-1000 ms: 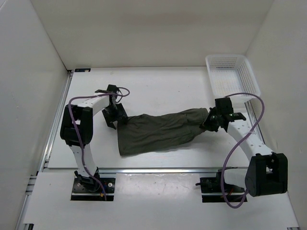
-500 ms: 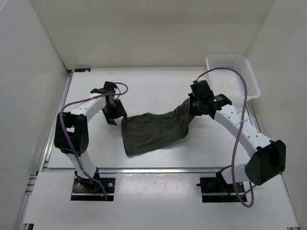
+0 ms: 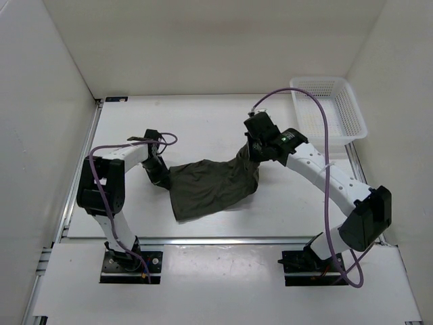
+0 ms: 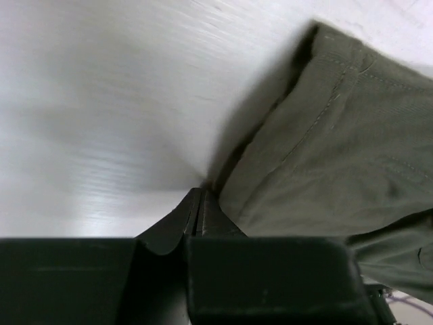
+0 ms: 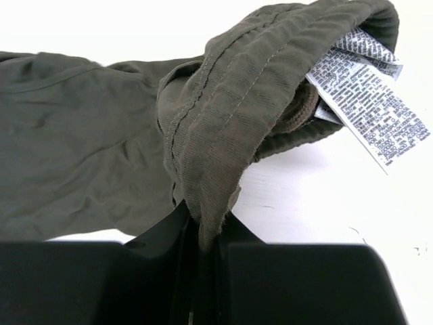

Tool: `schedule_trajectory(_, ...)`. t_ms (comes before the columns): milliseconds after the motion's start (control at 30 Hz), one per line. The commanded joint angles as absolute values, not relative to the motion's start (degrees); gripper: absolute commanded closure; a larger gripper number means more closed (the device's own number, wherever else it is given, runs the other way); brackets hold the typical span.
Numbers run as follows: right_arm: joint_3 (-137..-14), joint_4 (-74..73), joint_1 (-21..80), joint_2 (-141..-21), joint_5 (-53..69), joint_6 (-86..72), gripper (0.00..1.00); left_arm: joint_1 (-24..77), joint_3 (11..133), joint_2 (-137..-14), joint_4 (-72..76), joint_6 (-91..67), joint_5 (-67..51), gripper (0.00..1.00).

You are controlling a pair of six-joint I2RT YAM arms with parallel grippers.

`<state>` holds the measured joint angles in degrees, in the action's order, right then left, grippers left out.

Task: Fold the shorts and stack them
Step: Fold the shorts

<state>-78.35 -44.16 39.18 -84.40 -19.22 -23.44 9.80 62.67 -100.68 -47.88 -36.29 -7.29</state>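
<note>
Carried leftward since a second ago, the waistband end of the shorts (image 3: 206, 186) is held pinched and lifted in the right gripper (image 3: 252, 153), while the rest is spread on the table (image 3: 203, 122), with the left gripper (image 3: 162, 179) closed tight against its left edge.

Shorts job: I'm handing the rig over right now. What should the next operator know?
Left gripper: shut at the left edge of the shorts; whether it caught cloth is unclear.
Right gripper: shut on the waistband, care label showing, raised above the table.
Done: that end is lifted over the flat part, partway toward the left.
Left: finish the fold, flatten, stack.
</note>
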Motion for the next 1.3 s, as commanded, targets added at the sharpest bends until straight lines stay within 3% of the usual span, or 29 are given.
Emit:
schedule_trajectory(0,-83.31,-43.68,42.87,-84.98,-21.01,-21.88,1.0,11.16,62.75,-102.04,-45.62,-36.56,-10.71,0.89)
schedule_trajectory(233,-91.75,-44.3,53.25,-91.48,-21.62,-19.25,1.0,11.16,62.23,-103.18,-44.56,-37.09,-10.72,0.89)
schedule_trajectory(533,-106.77,-47.1,63.45,-109.83,-20.13,-18.63,1.0,9.76,61.17,-98.97,-44.56,-37.1,-11.77,0.89)
schedule_trajectory(600,-110.81,-49.47,64.25,-112.92,-18.38,-19.24,1.0,7.92,61.17,-97.56,-44.56,-34.38,-15.18,0.76)
schedule_trajectory(633,-112.92,-50.18,65.12,-115.55,-17.41,-19.25,0.86,6.95,61.78,-96.78,-45.6,-33.5,-15.73,0.66)
schedule_trajectory(667,-116.33,-50.79,66.17,-116.62,-16.45,-19.25,0.73,4.94,63.53,-95.9,-48.14,-32.88,-15.73,0.43)
schedule_trajectory(700,-117.67,-51.41,66.79,-117.5,-15.3,-19.77,0.52,3.88,64.76,-93.89,-49.64,-31.74,-15.21,0.35)
schedule_trajectory(733,-118.56,-51.42,68.1,-118.12,-15.29,-19.78,0.25,1.6,65.99,-92.82,-51.05,-31.21,-14.25,0.3)
schedule_trajectory(767,-119.17,-51.42,68.72,-118.12,-15.29,-19.78,0.19,0.63,68.62,-91.77,-52.28,-31.2,-14.24,0.24)
schedule_trajectory(833,-119.18,-51.42,69.43,-118.12,-16.08,-20.38,0.08,-0.87,71.27,-89.39,-55.45,-30.67,-12.75,0.22)
schedule_trajectory(900,-118.31,-50.72,69.43,-115.59,-17.56,-21.53,0.05,-1.93,74.6,-88.16,-57.03,-30.15,-12.22,0.22)
schedule_trajectory(1000,-113.05,-48.88,69.43,-109.72,-21.69,-22.93,0.08,-1.93,75.94,-86.76,-58.36,-30.15,-11.69,0.27)
schedule_trajectory(1033,-108.59,-48.0,68.91,-107.95,-22.75,-23.64,0.13,-1.93,75.94,-86.75,-58.36,-30.15,-12.3,0.33)
schedule_trajectory(1067,-106.2,-47.21,68.91,-106.1,-23.55,-23.64,0.25,-1.93,75.94,-85.96,-58.36,-30.15,-12.3,0.36)
schedule_trajectory(1167,-97.08,-45.27,65.84,-99.42,-23.39,-26.98,0.49,-0.01,74.19,-84.03,-58.36,-30.15,-12.83,0.47)
schedule_trajectory(1200,-94.68,-44.74,63.65,-96.36,-22.77,-27.77,0.63,1.31,72.53,-83.33,-58.36,-30.15,-13.7,0.47)
schedule_trajectory(1267,-89.94,-43.87,61.1,-92.05,-20.67,-29.35,0.73,2.8,70.41,-82.27,-56.87,-30.15,-16.85,0.47)
